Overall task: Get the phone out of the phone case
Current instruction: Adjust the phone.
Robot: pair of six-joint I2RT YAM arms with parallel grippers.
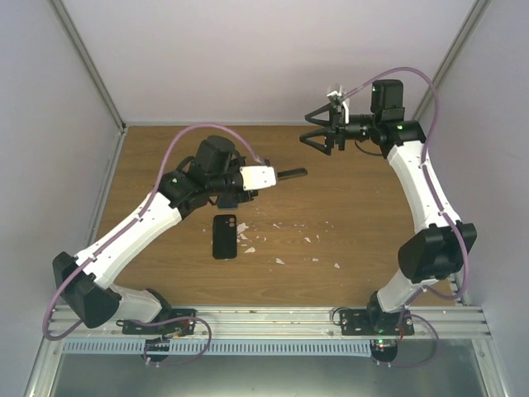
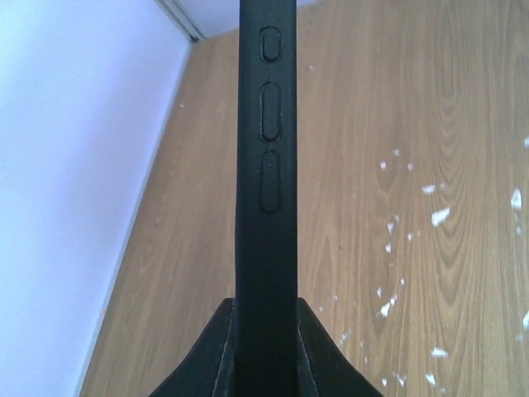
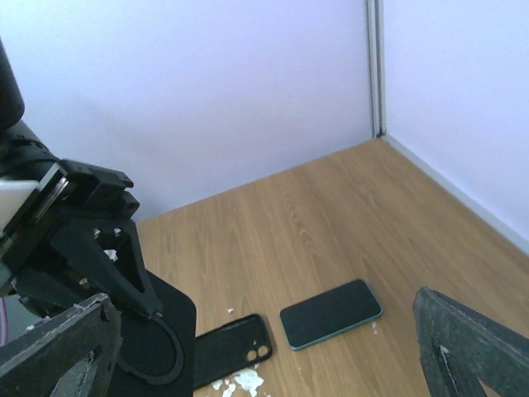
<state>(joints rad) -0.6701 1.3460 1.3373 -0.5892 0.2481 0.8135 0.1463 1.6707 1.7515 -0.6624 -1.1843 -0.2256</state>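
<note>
My left gripper is raised and shut on a black phone case. The left wrist view shows the case edge-on with three button bumps, clamped between the fingers. I cannot tell if a phone is inside. It juts out as a thin dark bar in the top view. A second, empty black case with a camera cutout lies flat on the table and also shows from above. A teal-rimmed phone lies screen-up beside it, hidden in the top view. My right gripper is open, empty and held high.
White scraps are scattered over the wooden table, some right beside the empty case. Pale walls close off the back and both sides, with a metal post in the corner. A metal rail runs along the near edge.
</note>
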